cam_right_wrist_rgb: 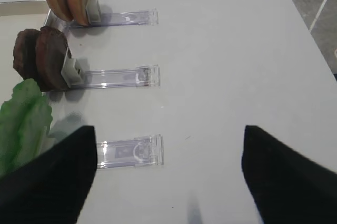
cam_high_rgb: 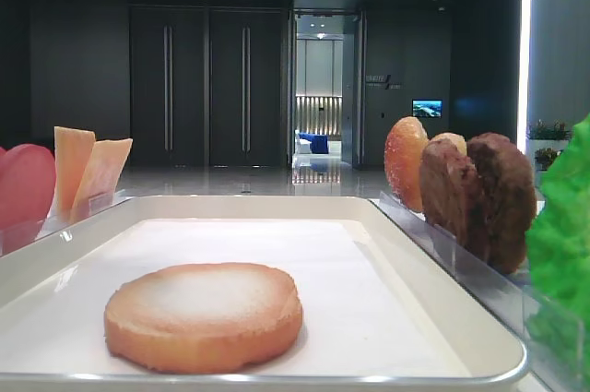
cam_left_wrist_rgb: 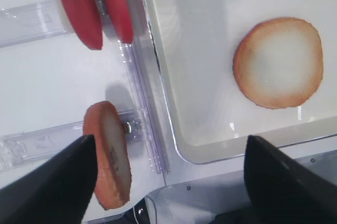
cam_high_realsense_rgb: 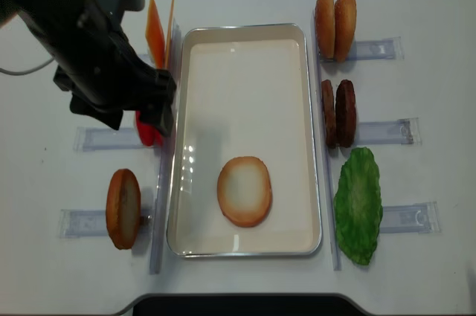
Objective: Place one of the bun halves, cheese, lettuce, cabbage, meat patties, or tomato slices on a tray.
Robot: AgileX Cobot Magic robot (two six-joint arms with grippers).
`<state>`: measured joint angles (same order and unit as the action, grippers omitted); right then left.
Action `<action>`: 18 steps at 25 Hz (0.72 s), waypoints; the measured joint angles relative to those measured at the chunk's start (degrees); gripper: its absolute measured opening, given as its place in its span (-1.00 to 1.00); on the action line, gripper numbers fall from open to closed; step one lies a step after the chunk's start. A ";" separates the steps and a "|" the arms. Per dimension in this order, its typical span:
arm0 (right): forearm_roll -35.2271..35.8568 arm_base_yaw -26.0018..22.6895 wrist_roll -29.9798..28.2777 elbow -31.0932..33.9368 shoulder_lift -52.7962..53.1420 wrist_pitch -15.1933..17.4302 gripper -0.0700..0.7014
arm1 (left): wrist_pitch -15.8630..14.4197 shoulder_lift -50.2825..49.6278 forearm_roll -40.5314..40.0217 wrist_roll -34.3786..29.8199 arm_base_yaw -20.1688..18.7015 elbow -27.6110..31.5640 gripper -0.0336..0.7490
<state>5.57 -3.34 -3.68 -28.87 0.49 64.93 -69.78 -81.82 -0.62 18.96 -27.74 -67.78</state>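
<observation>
Lying flat in the tray's (cam_high_realsense_rgb: 245,32) near half is one bun half (cam_high_realsense_rgb: 244,191). Left of it, another bun (cam_high_realsense_rgb: 123,208) stands on edge. Farther back the left gripper (cam_left_wrist_rgb: 168,174) hovers spread and empty, apparently over tomato slices (cam_left_wrist_rgb: 96,2).

Bare tray (cam_high_realsense_rgb: 245,93) floor beyond bun half (cam_high_realsense_rgb: 244,191)

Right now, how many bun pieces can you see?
4. One bun half lies flat in the tray. One bun half stands in the rack left of it. Two bun halves stand together at the far right.
</observation>
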 joint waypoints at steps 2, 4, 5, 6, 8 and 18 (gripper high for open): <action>0.00 0.00 0.00 0.00 0.00 0.00 0.58 | 0.00 0.72 -0.85 -0.34 1.61 0.00 0.75; 0.00 0.00 0.00 0.00 0.00 0.00 0.58 | -0.02 1.59 -1.60 -0.54 3.58 0.15 0.72; 0.00 0.00 0.00 0.00 0.00 0.00 0.58 | -0.02 2.11 -1.95 -0.53 4.45 0.45 0.71; 0.00 0.00 0.00 0.00 0.00 0.00 0.58 | -0.07 2.52 -2.10 -0.75 5.34 0.74 0.70; 0.00 0.00 0.00 0.00 0.00 0.00 0.58 | -0.13 3.42 -2.44 -1.26 7.48 1.66 0.70; 0.00 0.00 0.00 0.00 0.00 0.00 0.58 | -0.19 9.63 -5.65 -2.55 16.01 6.66 0.67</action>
<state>5.57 -3.34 -3.68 -28.87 0.49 64.93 -69.97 -72.19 -6.26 16.41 -11.73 -61.12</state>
